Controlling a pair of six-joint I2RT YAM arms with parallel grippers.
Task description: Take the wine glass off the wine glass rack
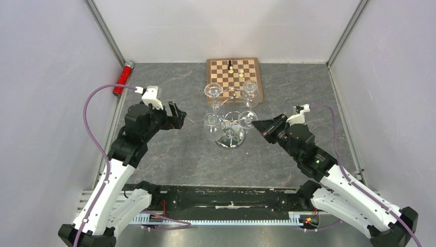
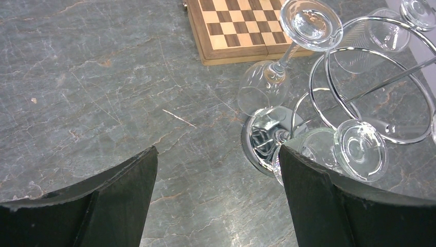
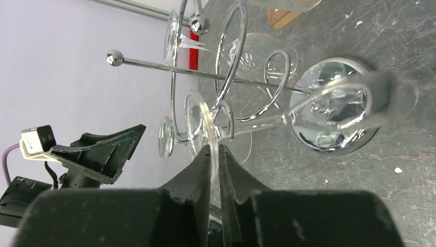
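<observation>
The chrome wine glass rack [image 1: 229, 138] stands mid-table with several clear wine glasses hanging upside down from its loop arms. My right gripper [image 1: 258, 125] is at the rack's right side, shut on the edge of the round foot of one wine glass [image 3: 198, 121]. That glass still sits in its loop, its stem running toward the mirrored base [image 3: 334, 110]. My left gripper [image 1: 178, 115] is open and empty, left of the rack. In the left wrist view [image 2: 217, 152] its right finger [image 2: 308, 180] is close to another hanging glass [image 2: 360, 149], beside the rack base [image 2: 259, 139].
A wooden chessboard [image 1: 234, 74] with a few pieces lies behind the rack, near the back wall. A red cylinder [image 1: 122, 78] lies at the back left corner. Walls close in the grey stone table on three sides.
</observation>
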